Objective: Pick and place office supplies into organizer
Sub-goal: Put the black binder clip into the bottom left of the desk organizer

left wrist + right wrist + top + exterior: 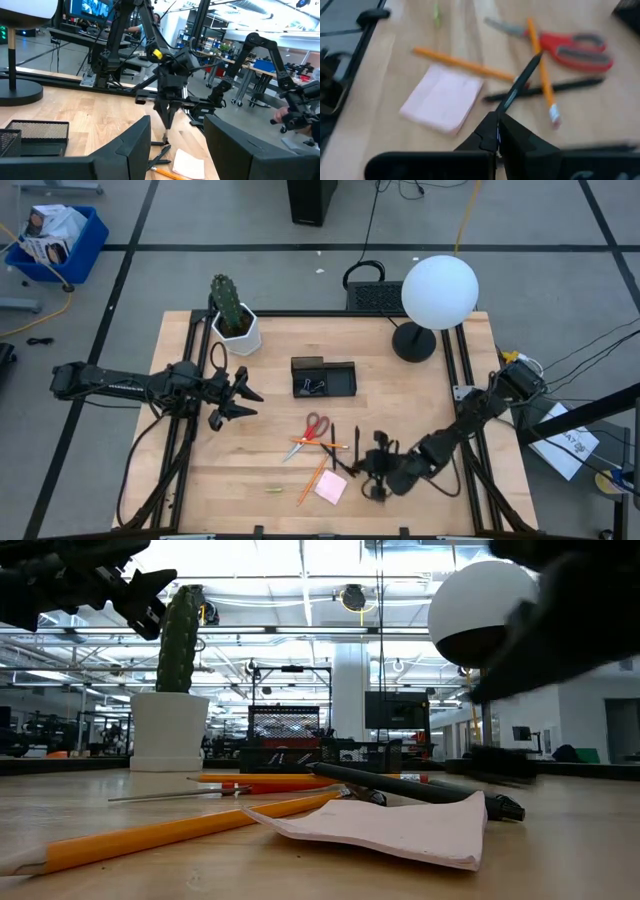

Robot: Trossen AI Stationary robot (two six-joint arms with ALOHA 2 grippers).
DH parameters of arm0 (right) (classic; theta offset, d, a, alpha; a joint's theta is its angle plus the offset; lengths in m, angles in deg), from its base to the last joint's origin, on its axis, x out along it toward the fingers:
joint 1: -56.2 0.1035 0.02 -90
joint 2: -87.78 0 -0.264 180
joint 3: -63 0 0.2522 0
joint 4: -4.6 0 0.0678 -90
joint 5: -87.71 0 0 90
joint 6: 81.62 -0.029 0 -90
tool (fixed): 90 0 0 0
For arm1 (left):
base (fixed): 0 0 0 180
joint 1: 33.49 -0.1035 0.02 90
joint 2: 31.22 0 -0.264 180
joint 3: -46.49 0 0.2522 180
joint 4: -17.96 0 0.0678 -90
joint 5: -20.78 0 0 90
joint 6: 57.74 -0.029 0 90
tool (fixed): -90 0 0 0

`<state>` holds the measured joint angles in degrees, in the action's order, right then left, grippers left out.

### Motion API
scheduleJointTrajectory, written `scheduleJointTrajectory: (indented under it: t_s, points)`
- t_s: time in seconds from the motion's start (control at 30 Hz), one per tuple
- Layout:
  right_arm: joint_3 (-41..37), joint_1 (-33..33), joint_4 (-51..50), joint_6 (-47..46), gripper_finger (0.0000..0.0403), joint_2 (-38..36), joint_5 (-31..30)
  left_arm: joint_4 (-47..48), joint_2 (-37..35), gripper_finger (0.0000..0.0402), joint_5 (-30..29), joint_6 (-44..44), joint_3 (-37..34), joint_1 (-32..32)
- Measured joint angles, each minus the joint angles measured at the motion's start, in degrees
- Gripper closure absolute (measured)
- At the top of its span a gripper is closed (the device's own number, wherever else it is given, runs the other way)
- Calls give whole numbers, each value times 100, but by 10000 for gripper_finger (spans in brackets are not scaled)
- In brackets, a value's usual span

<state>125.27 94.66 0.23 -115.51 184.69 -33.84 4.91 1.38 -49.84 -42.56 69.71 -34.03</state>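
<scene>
Two pincers show over the wooden worktop (pixel 420 400). The right pincer (pixel 372 476) is low at the near side of the worktop, its fingers pressed together with nothing between them; in the right wrist view the closed tips (pixel 495 131) sit just short of the end of a black pen (pixel 520 84). That pen lies tilted, resting across a second black pen (pixel 555 88) and an orange pencil (pixel 541 70). Just beside the tips, to one side, lies the pink sticky-note pad (pixel 442 97), with another orange pencil (pixel 462 64) along its far edge. Red-handled scissors (pixel 572 49) lie beyond the pens, farther from the pincer.

From above, the whole cluster sits left of the right pincer: scissors (pixel 312 432), pad (pixel 331 487), pencils and pens between. The black organizer (pixel 324 377) stands well apart from it, toward the middle of the worktop, with small dark clips (pixel 312 387) in one compartment.

The left pincer (pixel 240 402) hangs above the left part of the worktop, fingers spread and empty, near the cactus pot (pixel 236 330). A white globe lamp (pixel 438 292) stands at the far right.
</scene>
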Motion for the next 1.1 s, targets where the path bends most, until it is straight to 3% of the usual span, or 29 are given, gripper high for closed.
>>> scheduleJointTrajectory:
  t_s: [0.47,0.8,1.1]
  points:
    - [0,-1463,2176,2476,399,0,180,2,2,215,-2,2,0,0]
    - [0,-2295,3049,3163,399,0,498,0,0,215,-2,2,0,0]
    - [0,-2912,3120,3469,399,0,476,0,0,215,-2,-147,0,0]
